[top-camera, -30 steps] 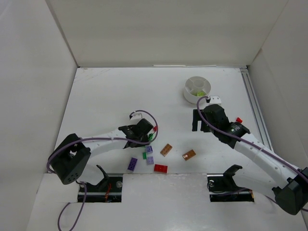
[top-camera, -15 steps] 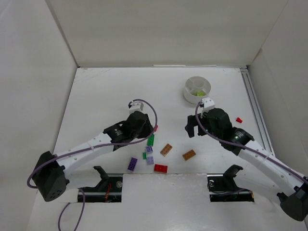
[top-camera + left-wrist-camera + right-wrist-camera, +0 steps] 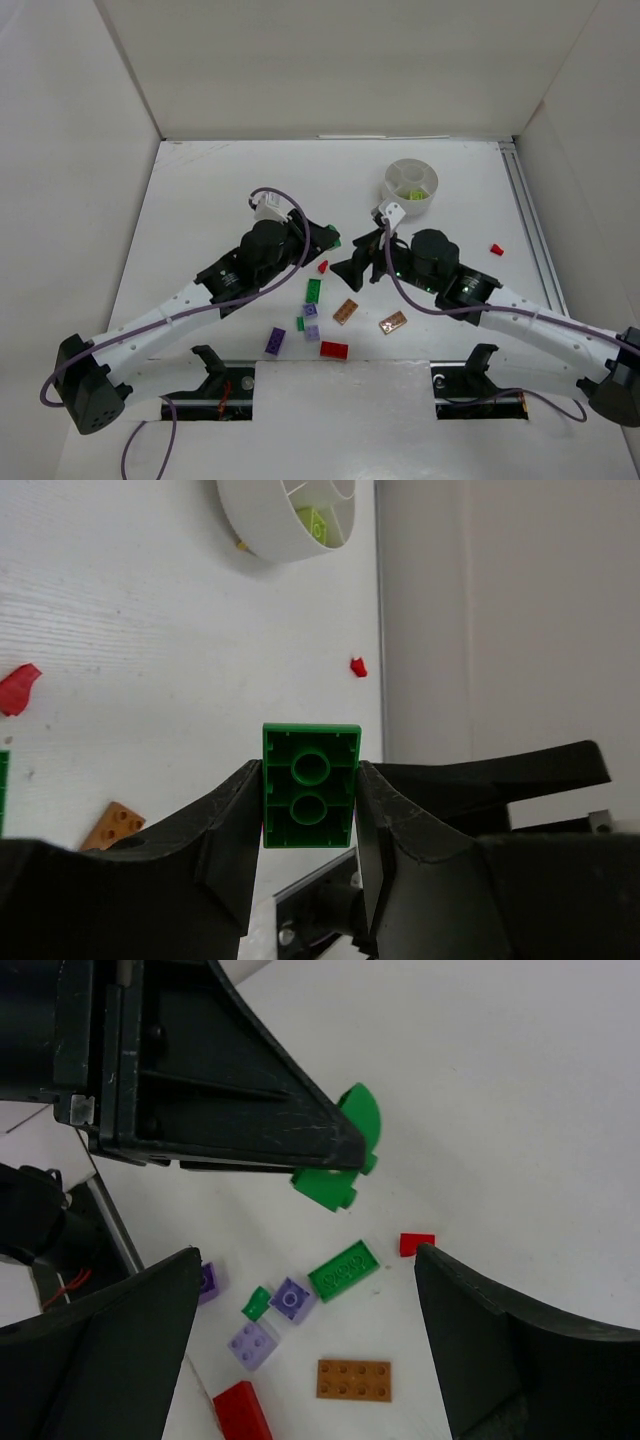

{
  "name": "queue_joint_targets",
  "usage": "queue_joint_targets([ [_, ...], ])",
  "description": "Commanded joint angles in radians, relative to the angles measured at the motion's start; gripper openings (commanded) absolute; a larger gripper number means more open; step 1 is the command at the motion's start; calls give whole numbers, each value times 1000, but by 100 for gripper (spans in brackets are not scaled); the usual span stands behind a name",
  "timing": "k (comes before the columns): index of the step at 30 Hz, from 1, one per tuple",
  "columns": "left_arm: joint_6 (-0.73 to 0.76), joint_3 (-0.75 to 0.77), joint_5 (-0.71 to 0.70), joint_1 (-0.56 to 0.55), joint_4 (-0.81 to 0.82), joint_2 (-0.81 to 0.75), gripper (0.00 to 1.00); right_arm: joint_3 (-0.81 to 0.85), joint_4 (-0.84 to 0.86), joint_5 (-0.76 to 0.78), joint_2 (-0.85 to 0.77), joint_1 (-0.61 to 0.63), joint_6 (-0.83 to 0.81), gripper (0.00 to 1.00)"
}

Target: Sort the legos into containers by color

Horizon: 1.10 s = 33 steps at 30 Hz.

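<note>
My left gripper (image 3: pixel 310 780) is shut on a green lego (image 3: pixel 310 785), held above the table with its hollow underside to the camera; from above that gripper (image 3: pixel 328 238) hangs just left of my right gripper (image 3: pixel 358 262). The right gripper (image 3: pixel 310 1340) stands open above the loose legos: a green plate (image 3: pixel 344 1270), a purple brick (image 3: pixel 293 1298), a lilac one (image 3: pixel 252 1345), an orange-brown plate (image 3: pixel 354 1379) and a red brick (image 3: pixel 240 1410). The round white dish (image 3: pixel 410 187) of containers stands at the back right, with a lime brick (image 3: pixel 318 522) in one wedge.
A second orange-brown plate (image 3: pixel 393 322) lies right of the pile. A tiny red piece (image 3: pixel 496 249) sits alone near the right rail (image 3: pixel 530 230). Another small red piece (image 3: pixel 322 267) lies under the two grippers. White walls enclose the table on three sides.
The left arm has lifted the green lego off the pile and carried it back and to the right. The right arm has swung left from beside the dish to over the pile.
</note>
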Motion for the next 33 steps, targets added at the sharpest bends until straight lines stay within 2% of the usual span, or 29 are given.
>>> queue_joint_targets([
  [1,-122,36,-34,-6,98,-29,28,76,139,108,41,47,14,89],
  [5,-156,45,-34,-6,129,-29,28,89,193,221,72,91,45,84],
  [12,-179,36,-34,-15,152,-48,27,101,233,326,122,102,91,63],
  [13,-188,36,-34,-15,152,-48,27,101,250,335,133,102,105,57],
  [15,-188,27,-34,-15,161,-57,26,111,250,344,133,102,105,51],
  [16,-188,27,-34,-15,176,-57,26,112,250,353,145,102,105,41],
  [19,-188,27,-34,-15,176,-57,26,112,250,364,145,102,116,30],
  [20,-179,27,-34,-15,176,-57,26,112,250,364,145,102,125,23],
  [23,-179,27,-34,-15,166,-57,34,112,250,390,124,102,125,9],
  [24,-179,27,-34,-15,166,-57,39,102,250,390,124,102,125,9],
  [25,-169,27,-34,-15,166,-57,56,102,250,390,113,102,125,7],
  [28,-153,27,-24,-15,166,-46,81,102,250,390,104,102,116,2],
  [29,-129,27,-24,-15,149,-46,94,92,236,390,104,102,116,1],
  [30,-115,39,-24,-15,132,-46,100,92,224,390,95,102,116,1],
  [33,-80,64,-66,-15,86,-35,100,92,159,427,84,102,116,0],
])
